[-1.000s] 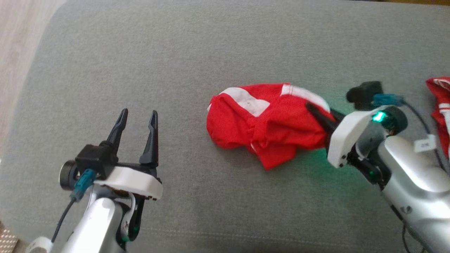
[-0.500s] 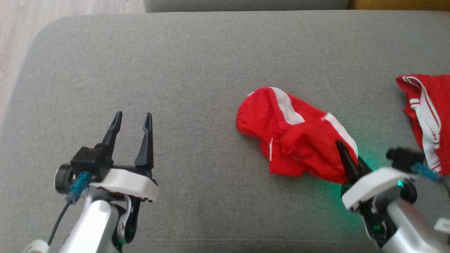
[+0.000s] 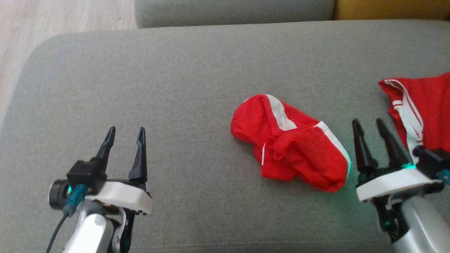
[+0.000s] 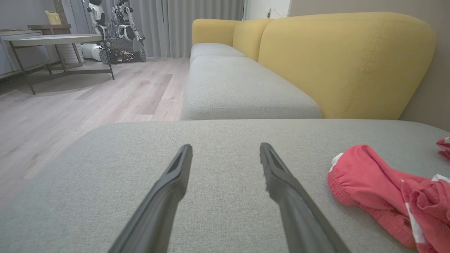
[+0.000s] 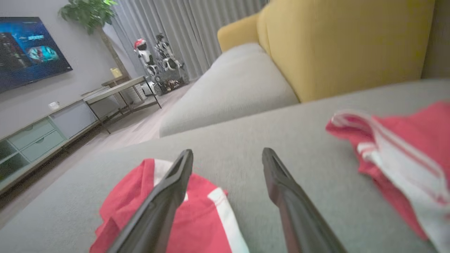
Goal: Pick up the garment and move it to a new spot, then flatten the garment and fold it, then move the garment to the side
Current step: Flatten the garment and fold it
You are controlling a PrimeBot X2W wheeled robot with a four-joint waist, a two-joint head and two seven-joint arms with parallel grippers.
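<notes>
The garment [image 3: 291, 144] is a crumpled red cloth with white stripes, lying loose on the grey sofa seat [image 3: 197, 80] right of centre. It appears at the right edge of the left wrist view [image 4: 379, 191] and at the lower left of the right wrist view [image 5: 190, 218]. My right gripper [image 3: 369, 123] stands open just right of the garment, apart from it, with nothing between its fingers [image 5: 168, 196]. My left gripper [image 3: 126, 130] is open at the lower left, well away from the cloth, its fingers [image 4: 168, 189] over bare cushion.
A second red and white garment [image 3: 418, 109] lies at the right edge of the seat [image 5: 397, 161]. A yellow backrest [image 4: 344, 59] rises behind the cushions. The seat's rounded left edge drops to a wooden floor [image 3: 21, 42]. A table [image 4: 52, 40] and another robot [image 4: 119, 31] stand far off.
My right gripper has let go of the garment, opened and drawn back to its right. The garment now lies loose on the seat. The camera view has shifted. The left gripper stays open.
</notes>
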